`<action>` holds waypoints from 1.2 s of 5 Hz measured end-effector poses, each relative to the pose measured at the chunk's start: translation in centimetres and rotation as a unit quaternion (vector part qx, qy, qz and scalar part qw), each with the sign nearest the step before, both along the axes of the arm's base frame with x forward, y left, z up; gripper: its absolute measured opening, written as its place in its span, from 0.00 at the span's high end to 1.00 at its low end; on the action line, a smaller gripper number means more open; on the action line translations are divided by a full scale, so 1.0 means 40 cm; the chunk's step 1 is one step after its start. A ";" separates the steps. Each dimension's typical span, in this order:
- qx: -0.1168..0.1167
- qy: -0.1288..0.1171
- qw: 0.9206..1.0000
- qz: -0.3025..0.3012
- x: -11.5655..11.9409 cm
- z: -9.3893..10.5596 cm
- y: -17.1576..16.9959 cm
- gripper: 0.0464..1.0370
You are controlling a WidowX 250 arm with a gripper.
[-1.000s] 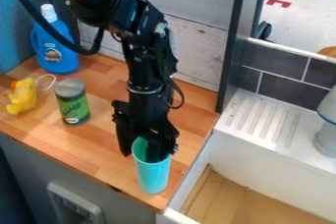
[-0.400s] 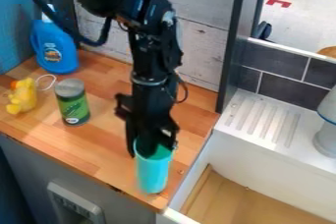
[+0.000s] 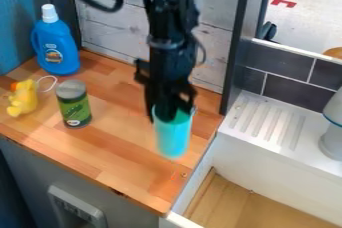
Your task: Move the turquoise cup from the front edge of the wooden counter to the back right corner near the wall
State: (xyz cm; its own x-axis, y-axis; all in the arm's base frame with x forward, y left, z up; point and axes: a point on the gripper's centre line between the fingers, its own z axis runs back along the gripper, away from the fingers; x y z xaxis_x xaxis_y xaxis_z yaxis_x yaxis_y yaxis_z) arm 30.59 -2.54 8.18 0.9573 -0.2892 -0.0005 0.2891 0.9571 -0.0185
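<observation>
Black two-finger gripper [image 3: 165,114]: closed on the rim of the tall turquoise plastic cup [image 3: 173,137]. Both have shifted toward one o'clock, from the near edge of the brown wooden counter [image 3: 110,147]. Cup appears lifted; grasp judged effective, carrying begun. Green cylindrical metal can [image 3: 75,108]: cup's ten o'clock, unmoved.

I have the cup [image 3: 174,134] gripped at its rim: turquoise, tall, smooth-sided, its open end up, nearly upright, just off the view's centre toward six o'clock.
</observation>
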 end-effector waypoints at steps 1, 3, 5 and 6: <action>-0.010 -0.031 0.999 0.015 0.051 0.029 0.041 0.93; -0.018 -0.055 0.997 0.054 0.191 -0.040 0.110 0.93; 0.007 -0.005 0.991 0.131 0.284 -0.098 0.131 0.94; 0.000 0.010 0.992 0.129 0.293 -0.103 0.125 0.94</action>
